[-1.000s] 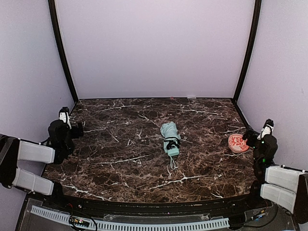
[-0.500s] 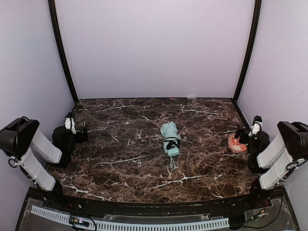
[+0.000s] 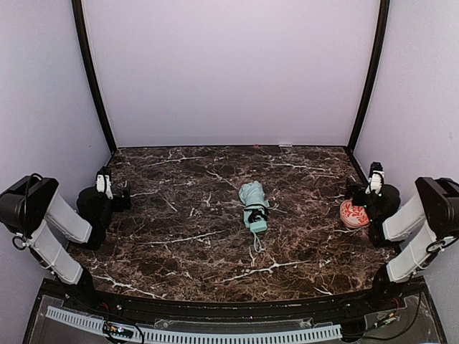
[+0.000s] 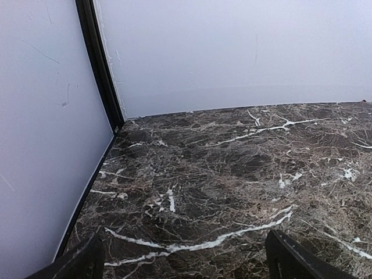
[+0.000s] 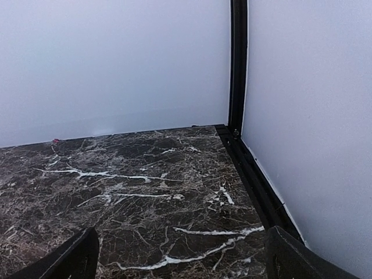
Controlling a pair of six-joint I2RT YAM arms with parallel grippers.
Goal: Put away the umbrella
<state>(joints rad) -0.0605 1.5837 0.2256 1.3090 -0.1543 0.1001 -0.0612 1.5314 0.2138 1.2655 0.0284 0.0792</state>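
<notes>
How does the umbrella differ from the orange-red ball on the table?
Colour: the umbrella is pale mint-green, the orange-red ball has a white pattern. Shape: the umbrella is a long folded bundle, the ball is round. Place: the umbrella lies near the middle of the table, the ball sits at its right edge. Both rest on the marble top; neither is held.

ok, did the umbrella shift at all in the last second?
No. The umbrella lies folded where it was, mid-table, over the same white veins of the marble table, just as far left of the ball.
</notes>
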